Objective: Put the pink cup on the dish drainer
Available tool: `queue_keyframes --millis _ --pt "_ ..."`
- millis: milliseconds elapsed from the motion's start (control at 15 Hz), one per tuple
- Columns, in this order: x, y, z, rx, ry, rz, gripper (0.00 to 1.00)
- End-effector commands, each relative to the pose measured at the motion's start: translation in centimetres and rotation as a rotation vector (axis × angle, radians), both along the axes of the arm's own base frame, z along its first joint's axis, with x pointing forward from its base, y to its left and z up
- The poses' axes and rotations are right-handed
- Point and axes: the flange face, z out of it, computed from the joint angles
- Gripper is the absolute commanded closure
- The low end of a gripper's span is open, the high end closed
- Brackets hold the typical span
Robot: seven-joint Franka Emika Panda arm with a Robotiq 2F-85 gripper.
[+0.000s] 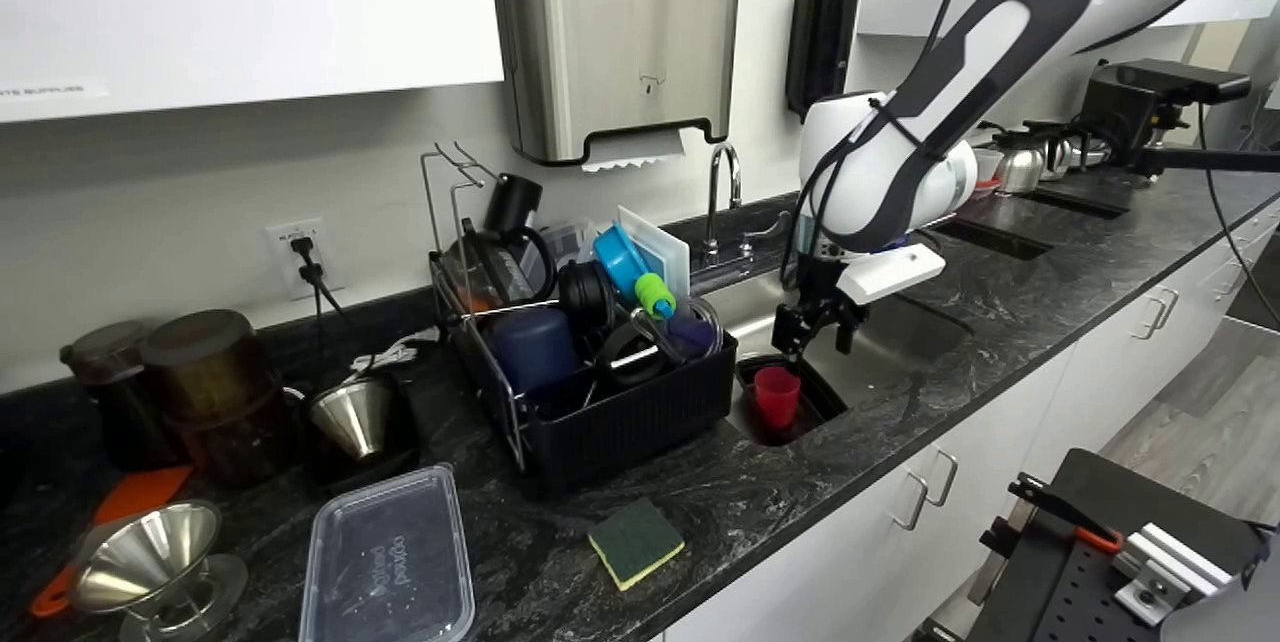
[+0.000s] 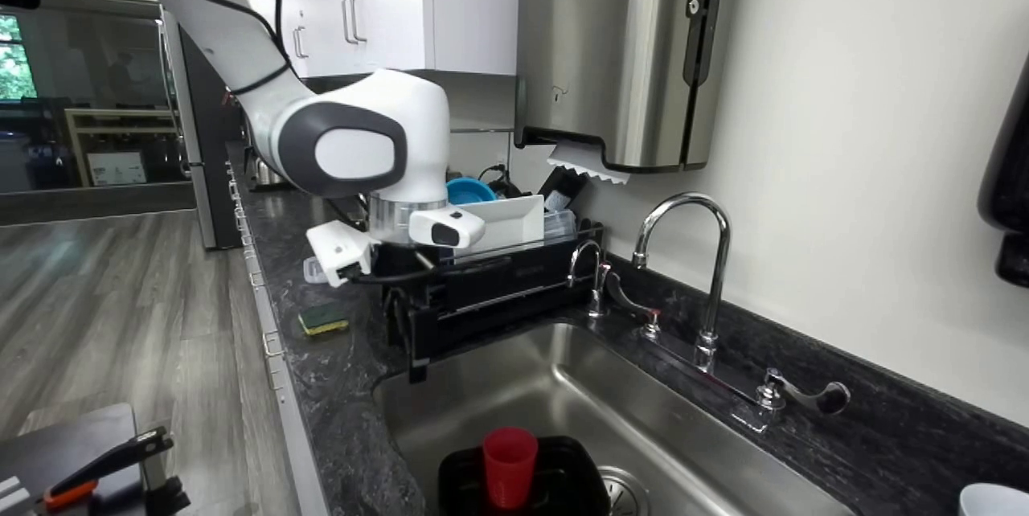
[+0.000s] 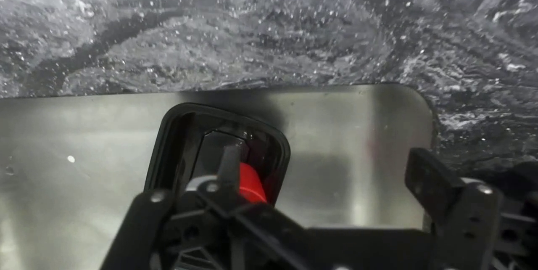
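The pink cup (image 1: 776, 398) stands upright in a small black tub (image 1: 822, 396) in the sink. It also shows in an exterior view (image 2: 510, 464). In the wrist view the cup (image 3: 251, 183) is partly hidden behind the left finger. My gripper (image 1: 818, 337) is over the sink, above the cup. In the wrist view my gripper (image 3: 325, 156) is spread wide, with nothing between the fingers. The cup lies towards the left finger, not centred. The black dish drainer (image 1: 640, 427) stands on the counter beside the sink, full of dishes; it also shows in an exterior view (image 2: 522, 275).
The steel sink (image 2: 683, 411) has a tall faucet (image 2: 718, 275) at its wall side. A sponge (image 1: 637, 540) and a clear container (image 1: 388, 562) lie on the counter. A paper towel dispenser (image 1: 640, 32) hangs above. Blue items (image 1: 620, 262) and a white tray (image 1: 655, 247) stick up from the drainer.
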Motion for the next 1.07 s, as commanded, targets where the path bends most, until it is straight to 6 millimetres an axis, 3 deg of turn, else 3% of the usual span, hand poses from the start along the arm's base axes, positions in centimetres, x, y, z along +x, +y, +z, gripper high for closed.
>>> queue_keyframes --millis 0,400,1000 --pt "2.9 -1.2 -2.7 -0.018 0.022 0.02 0.0" --pt "6.0 -4.5 -6.0 -0.034 0.043 -0.012 0.0" --pt "7.5 -7.2 -10.7 -0.052 0.089 -0.054 0.0"
